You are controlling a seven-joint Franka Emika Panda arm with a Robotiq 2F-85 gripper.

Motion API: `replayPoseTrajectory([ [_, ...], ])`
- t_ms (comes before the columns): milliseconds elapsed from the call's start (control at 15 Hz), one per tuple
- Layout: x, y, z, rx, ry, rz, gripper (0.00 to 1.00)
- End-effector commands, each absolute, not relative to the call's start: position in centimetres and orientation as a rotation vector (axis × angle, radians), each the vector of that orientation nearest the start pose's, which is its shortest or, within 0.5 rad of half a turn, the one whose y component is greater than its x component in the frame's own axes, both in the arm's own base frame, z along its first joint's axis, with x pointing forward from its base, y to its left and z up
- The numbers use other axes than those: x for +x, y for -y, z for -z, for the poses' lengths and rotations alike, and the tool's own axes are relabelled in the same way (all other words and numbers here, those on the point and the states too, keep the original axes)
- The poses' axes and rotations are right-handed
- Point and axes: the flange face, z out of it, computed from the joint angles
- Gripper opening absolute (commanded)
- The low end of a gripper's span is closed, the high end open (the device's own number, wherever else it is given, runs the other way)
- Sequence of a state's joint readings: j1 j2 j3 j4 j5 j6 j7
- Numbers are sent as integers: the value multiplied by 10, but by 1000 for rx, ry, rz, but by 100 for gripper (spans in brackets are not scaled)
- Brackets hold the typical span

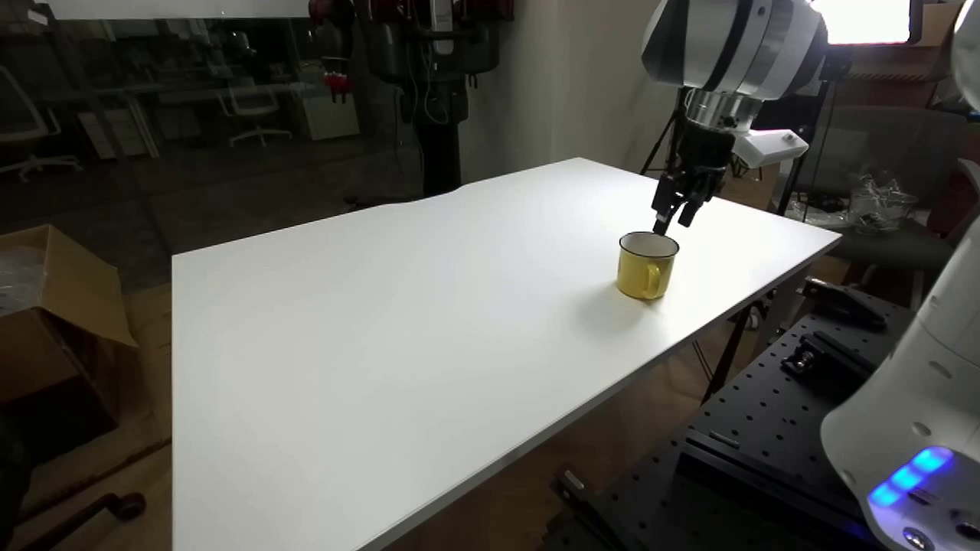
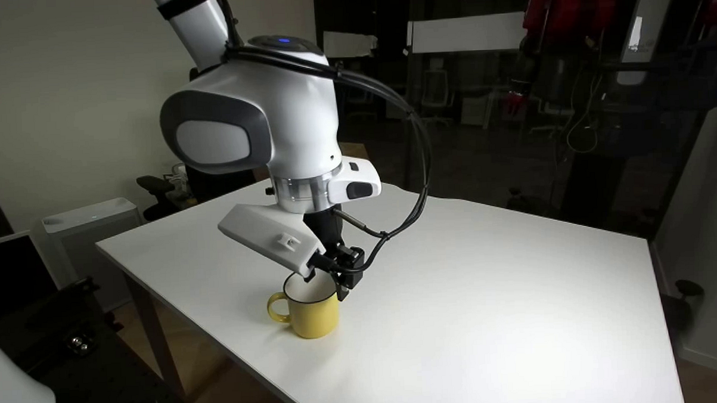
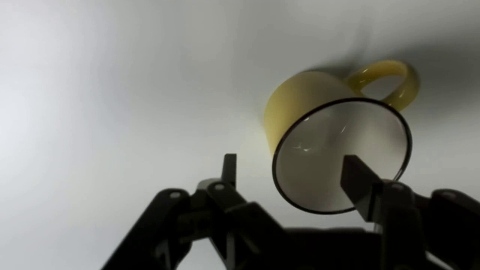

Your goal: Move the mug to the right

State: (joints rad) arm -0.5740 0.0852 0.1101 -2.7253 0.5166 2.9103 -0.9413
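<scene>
Here, yellow mug [image 1: 635, 269] upright on white table [image 1: 383, 344], near edge facing black perforated bench [image 1: 758, 415]; gripper [image 3: 290, 161] with jaws spread, one finger [image 3: 358, 180] blocking part of mug's mouth in wrist view; opened cardboard box [image 1: 84, 291] near table.

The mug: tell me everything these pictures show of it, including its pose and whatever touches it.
The mug is yellow outside and whitish inside, with a dark rim and one looped handle. Its glossy surface looks like enamel or ceramic. It stands upright on the white table, handle turned toward the nearby long edge. No contents show in the visible part of its inside. In the wrist view, one finger of the open gripper hides some of that; whether either finger touches the mug cannot be told.
</scene>
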Motion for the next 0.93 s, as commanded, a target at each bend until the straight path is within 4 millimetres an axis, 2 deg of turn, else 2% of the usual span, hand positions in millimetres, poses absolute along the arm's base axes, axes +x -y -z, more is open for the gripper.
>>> replayPoseTrajectory([
  [0,349,187,-227,-3102,56,286,99],
  [200,357,168,-257,-3148,178,307,100],
  [333,367,152,-287,-3168,230,335,100],
  [400,370,170,-256,-3151,226,296,100],
  [467,372,164,-266,-3155,236,311,100],
  [533,372,163,-267,-3154,239,316,100],
  [867,367,168,-253,-3148,227,274,100],
])
